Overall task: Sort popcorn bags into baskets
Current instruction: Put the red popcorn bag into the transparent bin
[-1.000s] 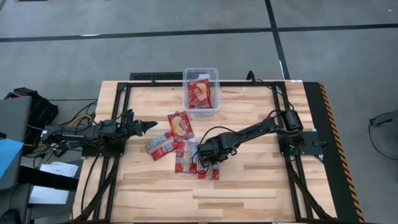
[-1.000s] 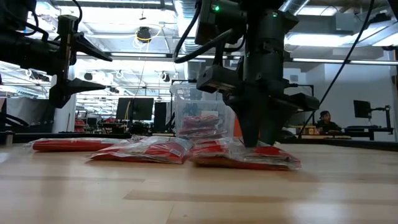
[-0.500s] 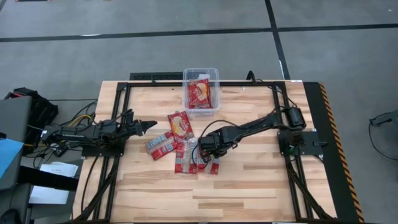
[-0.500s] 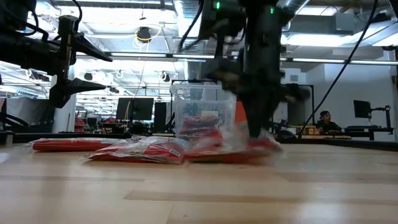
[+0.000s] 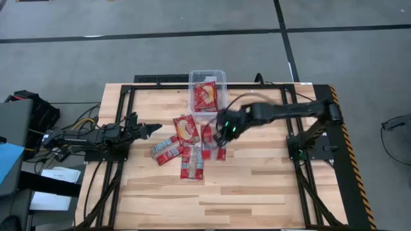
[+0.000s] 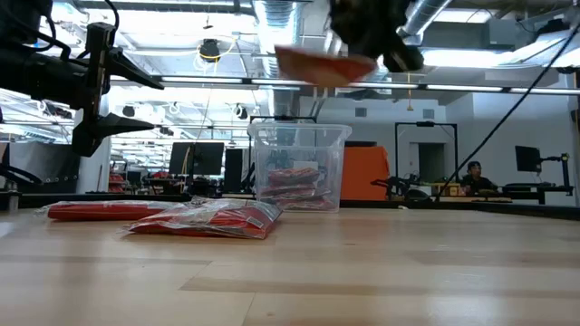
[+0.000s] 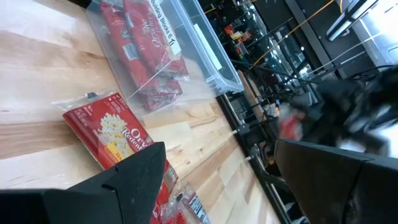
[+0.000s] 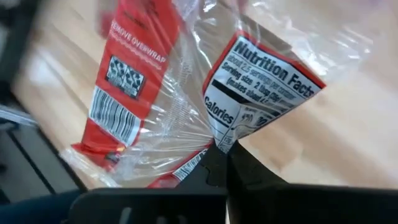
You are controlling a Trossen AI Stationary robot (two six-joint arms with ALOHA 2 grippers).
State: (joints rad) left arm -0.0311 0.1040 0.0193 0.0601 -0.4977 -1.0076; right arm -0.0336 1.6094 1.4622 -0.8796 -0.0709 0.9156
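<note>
Lifted off the wooden table (image 5: 257, 186) since a second ago, the right gripper (image 5: 224, 133) clamps a red plastic-wrapped popcorn packet (image 5: 214, 140); the left gripper (image 5: 153, 129) waits, jaws apart.

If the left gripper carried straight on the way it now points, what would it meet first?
Probably the popcorn bag lying face up on the table; the left gripper, open, points toward it, though it may pass above.

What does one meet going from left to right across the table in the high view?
The open left gripper → the pile of red popcorn bags on the wood → the shut right gripper holding a red popcorn bag in clear wrap.
</note>
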